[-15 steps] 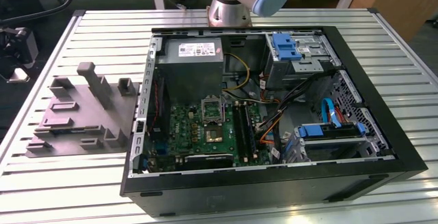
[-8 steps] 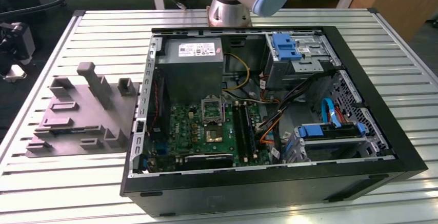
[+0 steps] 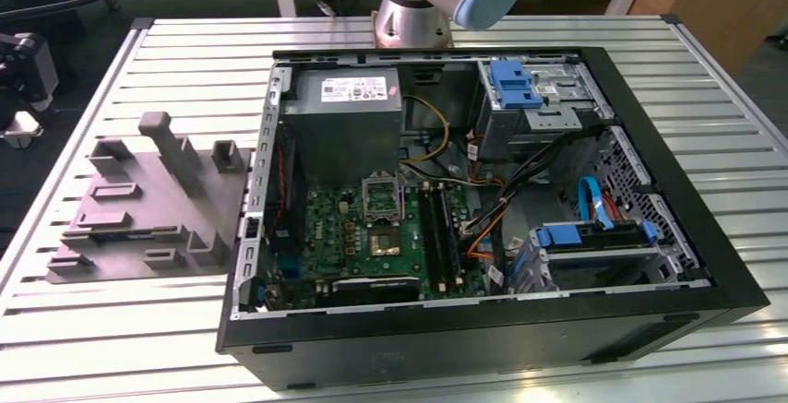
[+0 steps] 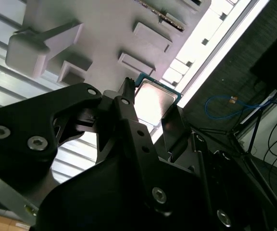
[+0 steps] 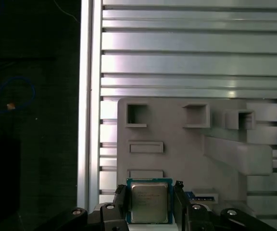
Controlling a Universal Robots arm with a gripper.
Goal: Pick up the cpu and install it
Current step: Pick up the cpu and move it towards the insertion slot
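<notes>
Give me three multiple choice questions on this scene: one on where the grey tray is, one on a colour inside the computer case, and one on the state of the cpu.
1. Where does the grey tray lie?
A) at the exterior view's left of the computer case
B) inside the case
C) at the exterior view's right of the case

2. What colour are the plastic drive brackets in the case?
A) red
B) blue
C) yellow

3. What state is the cpu in?
A) seated on the motherboard
B) held between the fingers of the gripper
C) lying on the table slats

Answers:
1 A, the tray sits beside the case on that side.
2 B, both brackets are blue.
3 B, in the first wrist view the fingers flank its two edges, above the tray.
</notes>
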